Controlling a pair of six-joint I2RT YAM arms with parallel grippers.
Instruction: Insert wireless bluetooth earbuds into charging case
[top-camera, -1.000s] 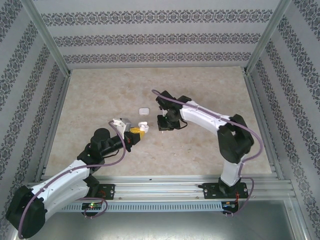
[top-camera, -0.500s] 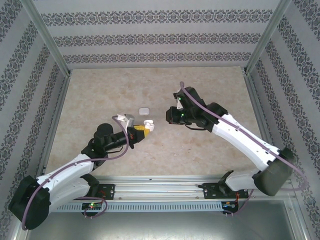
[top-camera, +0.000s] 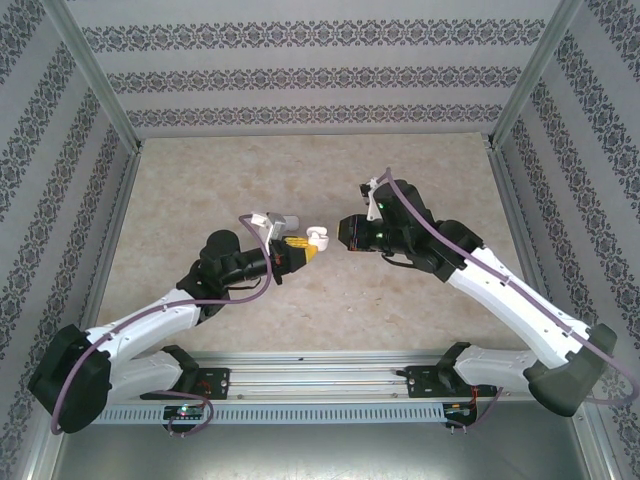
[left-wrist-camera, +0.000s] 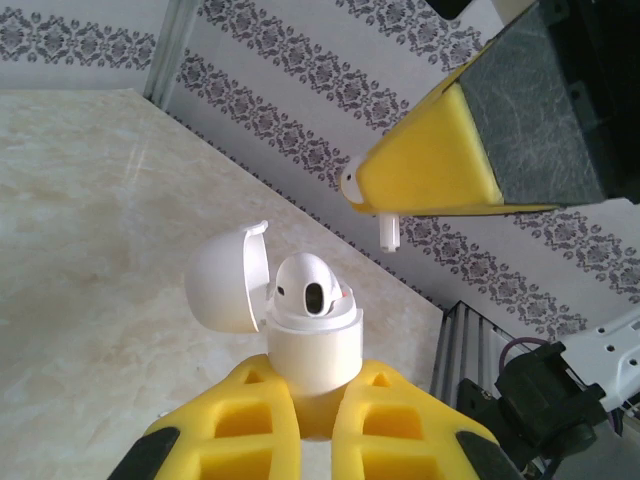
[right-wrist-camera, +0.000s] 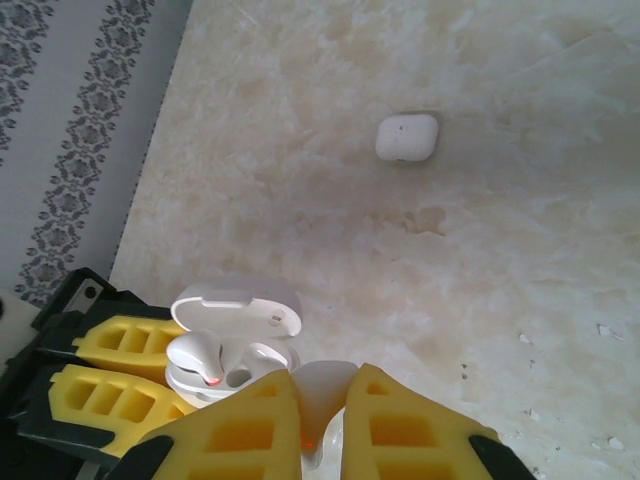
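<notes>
Charging case is clamped upright between the yellow pads of the left gripper, lid swung open, raised off the table. One earbud sits seated in the case. Right gripper is clenched on a second earbud, stem pointing down, just beside and above the case mouth, not touching it. A closed white case lies flat on the table, well apart from both grippers
</notes>
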